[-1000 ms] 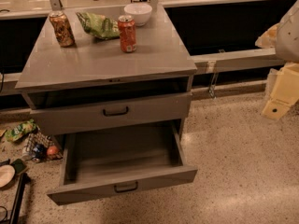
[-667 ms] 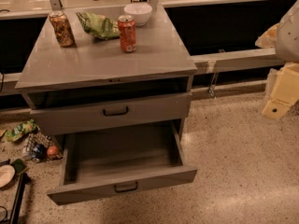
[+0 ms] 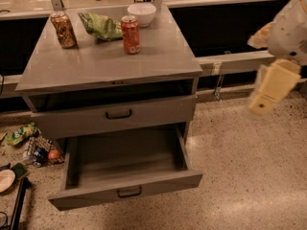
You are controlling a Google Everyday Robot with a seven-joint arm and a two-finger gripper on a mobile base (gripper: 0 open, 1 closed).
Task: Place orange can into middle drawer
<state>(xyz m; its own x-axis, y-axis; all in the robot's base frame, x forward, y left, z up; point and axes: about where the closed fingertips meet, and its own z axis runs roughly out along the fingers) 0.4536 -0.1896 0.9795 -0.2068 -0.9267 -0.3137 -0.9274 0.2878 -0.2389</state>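
The orange can [image 3: 63,29] stands upright in the upper left of the frame, on the far left part of the grey counter [image 3: 105,63], close to its back edge. Just to its right lies a crumpled green bag [image 3: 100,26], and right of that a brighter red-orange can [image 3: 130,34] stands upright, with a white bowl [image 3: 142,12] behind it at the counter's back edge. The two cans are apart, with the bag between them.

Below the counter top is a dark open slot, then the upper drawer [image 3: 115,115], pushed in, with its black handle at the middle. Beneath it the middle drawer [image 3: 96,198] is pulled well out toward the lower part of the frame (its grey floor is bare), its front panel and small black handle nearest the bottom edge.

The pincer [image 3: 268,90] hangs at the right edge of the frame, a cream-yellow piece below the white arm [image 3: 292,28], over the speckled floor [image 3: 249,176] and well apart from the counter. The orange can sits far to the pincer's left and higher in the frame, on the opposite side of the counter; nothing touches it. Whether the pincer is open or closed I cannot tell; it appears to carry nothing.

At the lower left, on the floor, lie a green packet [image 3: 19,134], a small wire basket [image 3: 41,150] and a pale plate [image 3: 5,180].
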